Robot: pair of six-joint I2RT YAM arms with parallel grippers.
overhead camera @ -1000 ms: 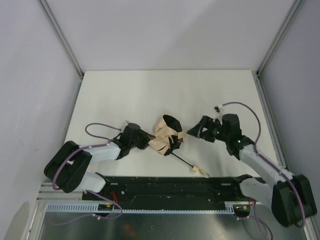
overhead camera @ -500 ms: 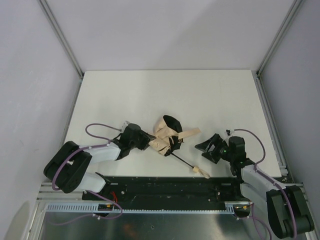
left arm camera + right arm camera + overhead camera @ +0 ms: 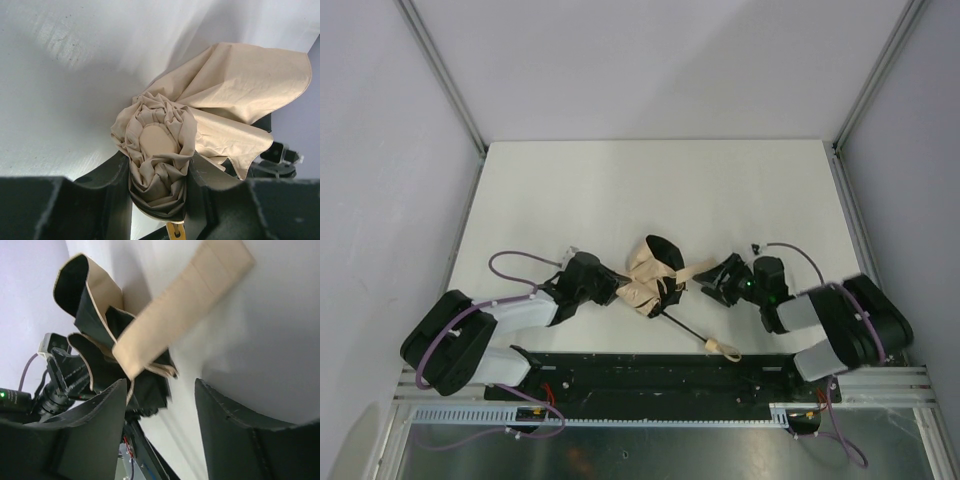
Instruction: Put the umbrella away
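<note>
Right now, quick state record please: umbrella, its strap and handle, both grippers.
umbrella: lying on the table, canopy bunched and loose, not wrapped
left gripper: shut on the bunched fabric end of the umbrella
right gripper: open, holding nothing
strap: unfastened, sticking out toward the right gripper, ahead of its fingers, not gripped
shaft: extended, pointing at the near edge
handle: on the table, clear of both grippers
status: not yet put away
</note>
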